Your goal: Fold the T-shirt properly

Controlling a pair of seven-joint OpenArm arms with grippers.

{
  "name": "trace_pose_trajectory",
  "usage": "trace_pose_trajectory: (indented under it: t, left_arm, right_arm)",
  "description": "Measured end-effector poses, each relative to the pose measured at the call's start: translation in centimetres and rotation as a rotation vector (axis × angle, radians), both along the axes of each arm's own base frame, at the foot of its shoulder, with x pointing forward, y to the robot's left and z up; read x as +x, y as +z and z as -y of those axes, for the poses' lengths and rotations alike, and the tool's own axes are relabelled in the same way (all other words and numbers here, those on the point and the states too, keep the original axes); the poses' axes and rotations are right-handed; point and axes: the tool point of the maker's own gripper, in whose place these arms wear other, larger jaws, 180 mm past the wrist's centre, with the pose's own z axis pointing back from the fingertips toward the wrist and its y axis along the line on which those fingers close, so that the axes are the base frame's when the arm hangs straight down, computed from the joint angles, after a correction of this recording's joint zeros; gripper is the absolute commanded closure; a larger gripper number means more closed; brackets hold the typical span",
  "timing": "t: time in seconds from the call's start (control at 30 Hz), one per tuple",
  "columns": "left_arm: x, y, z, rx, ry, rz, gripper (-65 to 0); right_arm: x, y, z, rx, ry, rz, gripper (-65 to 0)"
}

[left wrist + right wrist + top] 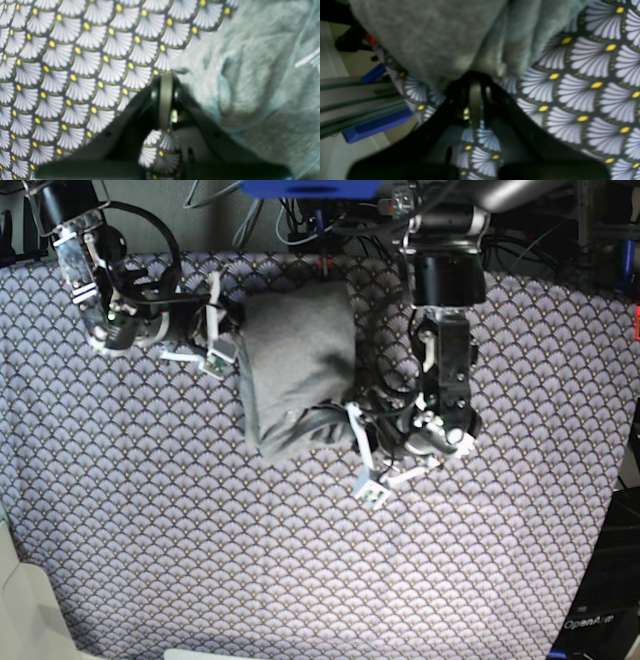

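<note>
Left gripper [166,75]: jaws together, tips at the edge of the T-shirt [250,82], grey knit bunched just beside and over them; grip on the fabric likely, though the blur hides the pinch itself. Right gripper [475,80]: jaws likewise together, tips tucked under the shirt's hanging grey fold [432,37], fabric draped over them.

Count: one T-shirt [297,370], two grippers, two arms, one table cloth [300,560].

Base view: shirt lies as a compact folded block, upper middle of the table, roughly rectangular, lower edge rumpled. Right gripper [228,330] at its upper left edge, left gripper [350,420] at its lower right corner. Both touching cloth.

Around: scallop-patterned table cloth [62,75] covers the whole surface. Blue blocks [377,125] and metal rails [357,95] past the table edge in the right wrist view. Cables and a blue part [310,188] along the far edge. White camera mounts [372,488] near each wrist.
</note>
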Motion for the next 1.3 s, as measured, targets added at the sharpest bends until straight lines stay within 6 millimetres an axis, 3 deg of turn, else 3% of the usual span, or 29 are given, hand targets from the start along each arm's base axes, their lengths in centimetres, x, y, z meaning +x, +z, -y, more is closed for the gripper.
trace_pose_trajectory:
  t: [0.07,0.13,0.2,0.3,0.4,0.47,0.53,0.7,0.8,1.0,1.1,1.3]
  left_arm:
    - [0.6,1.4,-0.2,-0.003,0.003,0.041,0.0]
    - [1.7,3.6,-1.6,-0.031,0.066,0.104,0.0]
    - [2.4,5.8,-4.6,-0.02,0.157,0.159,0.0]
    - [1.8,7.5,-11.6,0.108,0.275,0.172,0.0]
    - [-0.4,8.4,-19.1,0.279,0.39,0.144,0.0]
    - [-2.7,8.4,-22.0,0.355,0.407,0.137,0.0]
    - [-5.5,7.2,-23.7,0.437,0.397,0.083,0.0]
    - [-14.3,3.5,-24.8,0.543,0.328,-0.069,0.0]
    - [-17.2,2.1,-24.1,0.538,0.293,-0.11,0.0]
    - [-23.0,-1.4,-21.3,0.458,0.249,-0.204,0.0]
    - [-25.0,-2.7,-19.6,0.384,0.236,-0.218,0.0]
    - [-31.0,-9.5,-16.5,0.199,0.271,-0.384,0.0]
  right_arm:
    - [-0.1,0.0,-0.1,0.006,-0.001,-0.003,0.0]
    - [-0.1,0.0,0.2,0.004,-0.005,-0.002,0.0]
    - [0.2,0.1,1.6,-0.02,-0.023,-0.001,0.0]
    - [1.0,0.1,5.8,-0.098,-0.096,0.013,0.0]
    - [1.3,0.4,10.5,-0.179,-0.186,0.022,0.0]
    - [0.8,0.7,13.0,-0.203,-0.242,0.02,0.0]
    - [-0.2,0.9,15.4,-0.228,-0.299,0.009,0.0]
    - [-5.1,1.2,23.9,-0.409,-0.448,-0.006,0.0]
    - [-7.9,1.2,26.9,-0.497,-0.517,-0.014,0.0]
    - [-13.7,0.6,29.3,-0.6,-0.608,-0.052,0.0]
    - [-16.3,-0.2,29.4,-0.639,-0.68,-0.052,0.0]
    - [-20.3,-4.3,28.1,-0.637,-0.81,-0.058,0.0]
